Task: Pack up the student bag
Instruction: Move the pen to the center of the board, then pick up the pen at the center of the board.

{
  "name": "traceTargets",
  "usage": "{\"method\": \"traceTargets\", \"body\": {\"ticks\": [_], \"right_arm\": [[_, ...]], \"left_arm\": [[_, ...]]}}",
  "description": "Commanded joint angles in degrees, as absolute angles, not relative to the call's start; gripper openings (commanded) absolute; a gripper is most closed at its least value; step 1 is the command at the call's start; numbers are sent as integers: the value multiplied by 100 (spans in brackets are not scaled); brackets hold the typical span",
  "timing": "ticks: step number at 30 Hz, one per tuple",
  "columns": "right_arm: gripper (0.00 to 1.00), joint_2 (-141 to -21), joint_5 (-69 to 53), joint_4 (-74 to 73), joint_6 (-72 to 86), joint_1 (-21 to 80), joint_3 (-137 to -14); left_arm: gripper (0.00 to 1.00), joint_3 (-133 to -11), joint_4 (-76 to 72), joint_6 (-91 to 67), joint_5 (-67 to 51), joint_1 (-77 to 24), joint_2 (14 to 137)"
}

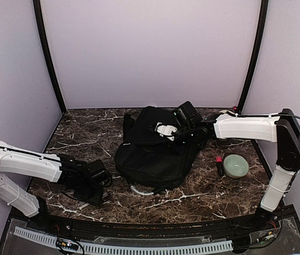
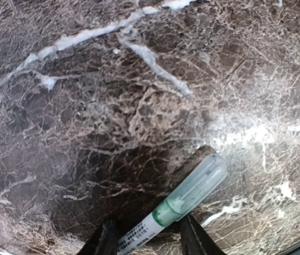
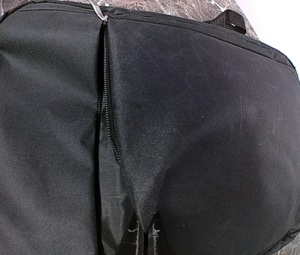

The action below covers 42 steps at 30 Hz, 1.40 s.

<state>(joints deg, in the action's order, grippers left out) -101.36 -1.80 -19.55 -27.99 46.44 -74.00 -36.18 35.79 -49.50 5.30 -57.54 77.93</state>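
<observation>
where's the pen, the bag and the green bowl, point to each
pen (image 2: 195,187): left wrist view, on its clear cap
bag (image 1: 150,158): top view, on the middle of its black front panel
bowl (image 1: 236,166): top view, on its pale green inside

Capped pen (image 2: 184,196), green band, lay on marble table (image 2: 86,106); left gripper (image 2: 148,235) fingertips flanked its barrel, slightly apart.
</observation>
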Motion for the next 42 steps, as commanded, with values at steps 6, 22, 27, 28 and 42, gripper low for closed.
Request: {"method": "traceTargets", "body": {"ticks": [6, 22, 27, 28, 42], "right_arm": [[0, -10205, -572, -1994, -2756, 4779, -7401], [0, -10182, -521, -1977, -2752, 4777, -7367], [0, -10270, -497, -1975, -2768, 4781, -7364], [0, -10296, -507, -1977, -2769, 4781, -7365], [0, -10467, -573, -1990, -2769, 4773, -7374]], "left_arm": [[36, -4054, 3810, -5021, 215, -5969, 9264], [36, -5100, 3893, -5180, 131, -5996, 9959], [38, -4451, 3830, -5718, 3, -6217, 9095], [38, -4323, 3809, -5857, -37, -6293, 8939], [26, -3930, 4270, -6409, -284, -6829, 8613]]}}
